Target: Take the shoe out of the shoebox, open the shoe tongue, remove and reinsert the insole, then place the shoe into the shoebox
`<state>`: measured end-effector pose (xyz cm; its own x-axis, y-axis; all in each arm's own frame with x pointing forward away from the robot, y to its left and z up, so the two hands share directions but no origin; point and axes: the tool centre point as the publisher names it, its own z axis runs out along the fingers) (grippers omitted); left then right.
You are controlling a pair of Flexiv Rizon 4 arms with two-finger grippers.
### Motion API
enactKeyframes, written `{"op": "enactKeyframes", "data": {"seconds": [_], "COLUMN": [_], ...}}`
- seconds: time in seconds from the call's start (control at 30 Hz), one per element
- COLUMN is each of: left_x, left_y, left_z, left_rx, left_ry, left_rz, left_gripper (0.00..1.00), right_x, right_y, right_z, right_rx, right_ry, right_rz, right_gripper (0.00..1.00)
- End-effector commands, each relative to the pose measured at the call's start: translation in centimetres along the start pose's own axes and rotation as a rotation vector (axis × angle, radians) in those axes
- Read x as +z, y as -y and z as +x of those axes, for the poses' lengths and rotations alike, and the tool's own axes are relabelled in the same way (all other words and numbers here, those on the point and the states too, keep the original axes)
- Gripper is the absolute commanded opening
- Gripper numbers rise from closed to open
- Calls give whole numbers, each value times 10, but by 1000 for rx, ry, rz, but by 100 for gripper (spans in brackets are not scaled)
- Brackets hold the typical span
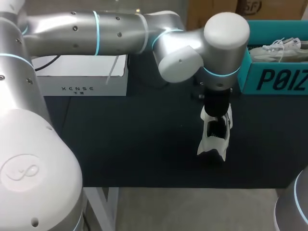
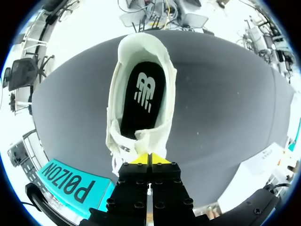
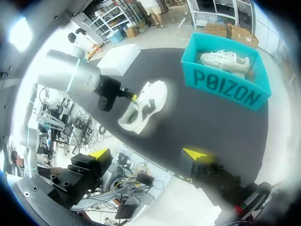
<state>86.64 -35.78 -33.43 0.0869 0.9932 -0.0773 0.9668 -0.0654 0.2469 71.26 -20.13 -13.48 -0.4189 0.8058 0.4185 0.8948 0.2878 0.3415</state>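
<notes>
Left end effector [image 2: 149, 159] is clenched on the white sneaker's [image 2: 115, 108] soft tongue [image 2: 143, 137]. It looks light and floppy; I'd grip the stiffer heel collar [image 2: 141, 40]. Right end effector [image 3: 146, 154] hangs released.

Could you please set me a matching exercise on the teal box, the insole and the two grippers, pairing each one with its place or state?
Things:
1. teal box
2. insole
3. right gripper
4. left gripper

Places or states:
A. open, holding nothing
B. lying inside the shoe on the mat
C. shut on the shoe's tongue
D. holding a second white shoe

Pairs: 1-D, 2-B, 3-A, 4-C
</notes>
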Motion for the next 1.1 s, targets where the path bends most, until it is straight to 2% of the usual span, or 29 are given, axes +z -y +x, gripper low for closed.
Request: {"op": "enactKeyframes", "data": {"seconds": [0.03,0.33,0.53,0.9,1.1], "left_x": [-9,-7,-5,-11,-2], "left_y": [-1,12,10,-12,-2], "left_z": [1,13,22,-9,-23], "left_rx": [-2,-24,-38,5,44], "left_ry": [-5,-14,-24,-10,-3], "left_rz": [-9,11,13,-17,13], "left_gripper": [0,0,0,0,0], "right_x": [0,0,0,0,0], "right_y": [-1,-1,-1,-1,-1], "right_z": [-1,-1,-1,-1,-1], "right_rx": [0,0,0,0,0], "right_ry": [0,0,0,0,0], "right_rz": [3,3,3,3,3], "right_gripper": [100,100,100,100,100]}}
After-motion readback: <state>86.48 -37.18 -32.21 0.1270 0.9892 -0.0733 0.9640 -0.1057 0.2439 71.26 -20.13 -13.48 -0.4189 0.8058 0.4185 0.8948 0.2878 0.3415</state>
